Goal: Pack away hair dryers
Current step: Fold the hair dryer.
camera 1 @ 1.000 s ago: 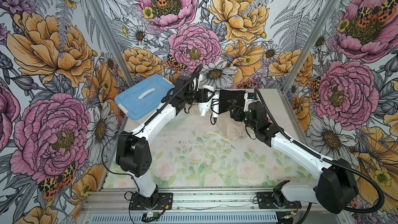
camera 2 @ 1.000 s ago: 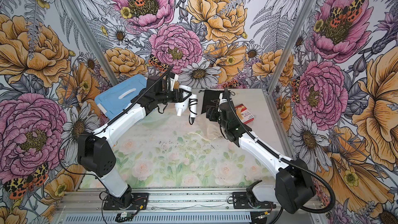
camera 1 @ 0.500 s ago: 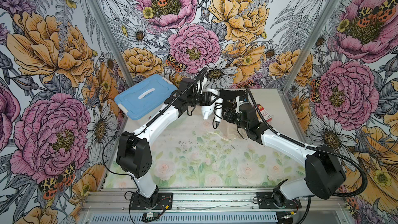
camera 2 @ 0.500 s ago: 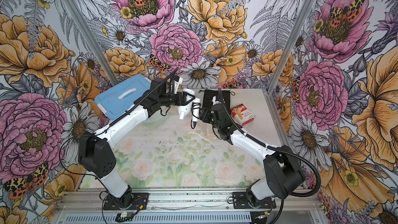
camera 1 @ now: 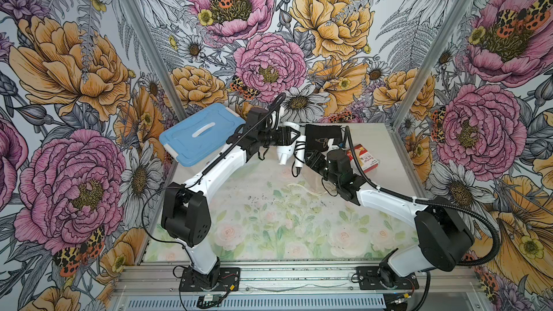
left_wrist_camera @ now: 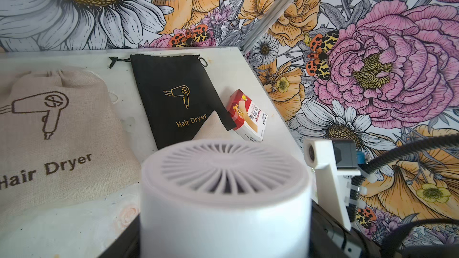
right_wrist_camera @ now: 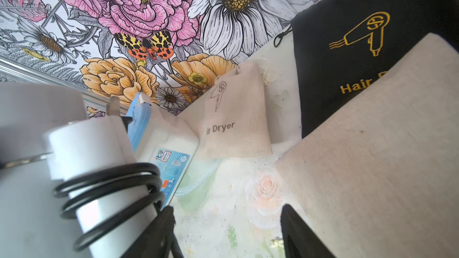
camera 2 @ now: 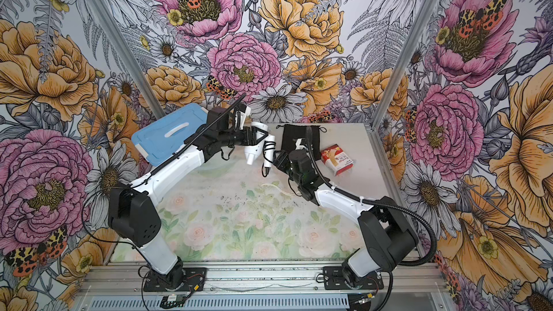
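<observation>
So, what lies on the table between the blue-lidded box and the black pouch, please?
A beige pouch printed "Hair Dryer" lies there; the right wrist view shows it plainly.

One white dryer (camera 1: 284, 154) shows, at upper centre in both top views. There are three pouches: one black pouch (camera 1: 321, 137), just right of the dryer in the frame, and two beige ones, a far beige pouch (right_wrist_camera: 236, 115) and a near beige pouch (right_wrist_camera: 372, 157), both seen in the right wrist view. There is one bandage box (camera 1: 366, 161) right of centre, one blue-lidded box (camera 1: 200, 136) left of centre, and two arms: the left arm (camera 1: 215, 172) and the right arm (camera 1: 386, 201).
</observation>
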Robot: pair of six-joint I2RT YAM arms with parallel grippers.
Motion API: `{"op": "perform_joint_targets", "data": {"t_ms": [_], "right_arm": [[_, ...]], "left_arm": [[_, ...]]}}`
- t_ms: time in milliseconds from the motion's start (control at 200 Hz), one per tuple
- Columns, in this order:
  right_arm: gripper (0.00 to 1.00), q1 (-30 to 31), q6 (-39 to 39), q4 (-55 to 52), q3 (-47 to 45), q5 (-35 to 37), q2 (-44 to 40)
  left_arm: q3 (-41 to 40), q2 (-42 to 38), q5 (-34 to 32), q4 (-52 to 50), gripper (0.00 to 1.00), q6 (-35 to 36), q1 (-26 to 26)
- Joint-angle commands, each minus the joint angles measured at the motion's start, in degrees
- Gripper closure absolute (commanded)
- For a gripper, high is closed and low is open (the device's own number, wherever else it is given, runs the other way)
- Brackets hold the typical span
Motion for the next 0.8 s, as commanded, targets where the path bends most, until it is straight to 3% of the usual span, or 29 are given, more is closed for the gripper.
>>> {"op": "perform_joint_targets", "data": {"t_ms": [0,455,645,795], "right_arm": [[0.32,5.1,3.2,10.4,1.0,-7.6,0.2],[0.32,7.9,4.1,10.7,2.9,-8.0,2.6],[0.32,4.9,-2.6,4.4,-1.1,-4.9,-3.4],[0.28,1.0,-12.4,1.4,-4.3,-5.1,-11.7]], "left_arm": [[2.0,-0.3,3.3,6.0,0.65,-1.7,-1.9],[1.6,-0.3,4.1,7.1,0.65,-2.1,-1.4],[1.8,-0.9,5.3,7.3,0.65,-2.8,-0.6],[1.9,-0.9,8.5,10.4,0.65,-6.3,0.8]]}}
